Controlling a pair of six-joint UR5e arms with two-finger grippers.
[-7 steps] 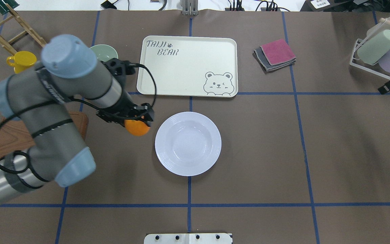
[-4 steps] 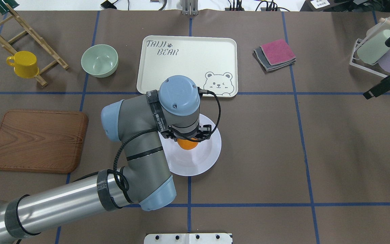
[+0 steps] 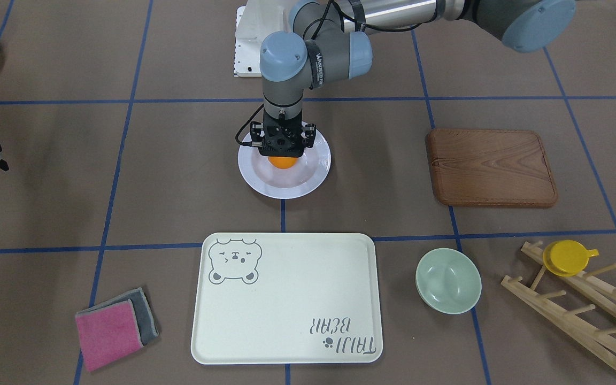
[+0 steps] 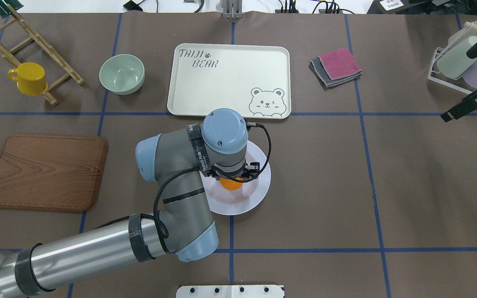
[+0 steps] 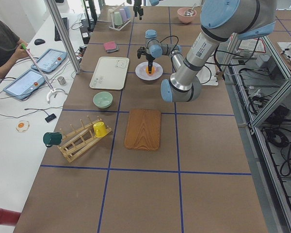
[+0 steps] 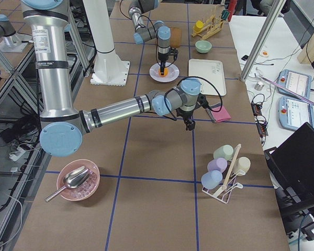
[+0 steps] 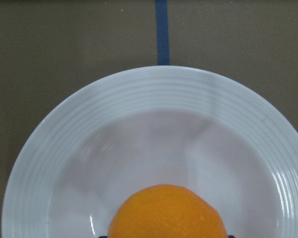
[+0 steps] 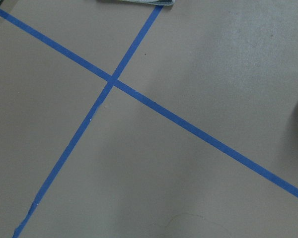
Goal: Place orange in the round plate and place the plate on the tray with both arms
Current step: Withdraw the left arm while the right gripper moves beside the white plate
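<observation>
My left gripper point(image 3: 282, 154) points straight down over the middle of the white round plate point(image 3: 314, 172) and is shut on the orange point(image 3: 281, 162). The overhead view shows the orange point(image 4: 231, 185) peeking out below the wrist, low inside the plate point(image 4: 260, 182). The left wrist view has the orange point(image 7: 166, 213) at the bottom edge, over the plate's well point(image 7: 164, 99). Beyond the plate lies the cream tray point(image 4: 230, 82) with nothing on it. My right gripper point(image 4: 449, 115) hangs at the table's right edge, far from both; its fingers are wide apart.
A mint-green bowl point(image 4: 121, 73), a yellow cup point(image 4: 29, 78) on a wooden rack and a brown board point(image 4: 46, 171) lie on the left. Folded cloths point(image 4: 337, 66) and a cup rack point(image 4: 464, 62) are on the right.
My left arm swung right with the orange, from beside the plate to over its middle, then sank a little. The right gripper drifted slightly left.
</observation>
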